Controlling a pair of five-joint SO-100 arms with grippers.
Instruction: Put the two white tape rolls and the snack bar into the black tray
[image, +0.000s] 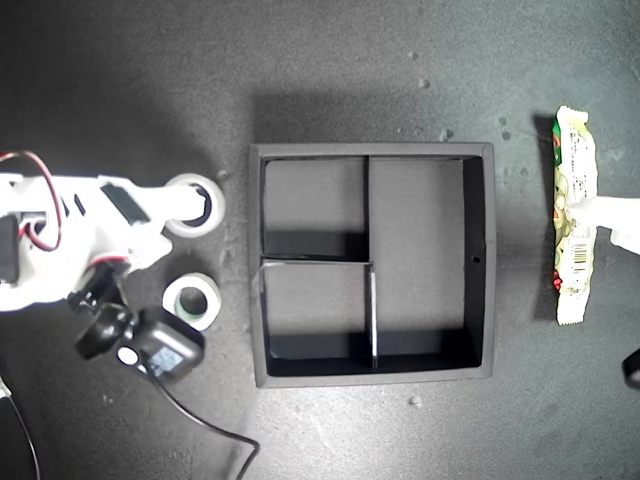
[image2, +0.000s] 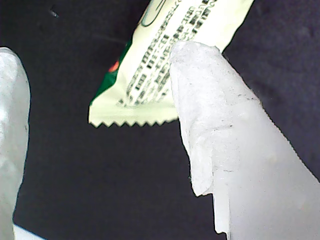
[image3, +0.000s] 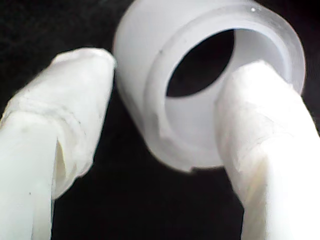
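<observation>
The larger white tape roll (image: 197, 204) lies on the dark table at the exterior view's left. My second gripper (image: 183, 203) is open at it. In the second wrist view one finger (image3: 265, 135) reaches into the roll's (image3: 165, 130) hole and the other finger (image3: 65, 115) sits outside its wall. The smaller tape roll (image: 192, 301) with a greenish core lies just below in the exterior view. The snack bar (image: 573, 215) lies at the exterior view's right. My first gripper (image: 610, 215) is open beside it, one finger (image2: 220, 125) over the wrapper's crimped end (image2: 150, 95). The black tray (image: 481, 262) stands in the middle, with nothing in it.
A black wrist camera (image: 150, 345) with its cable (image: 215, 430) hangs off the second arm, near the smaller roll in the exterior view. Red wires (image: 45, 200) run along that arm. Small white specks dot the dark table (image: 400, 60).
</observation>
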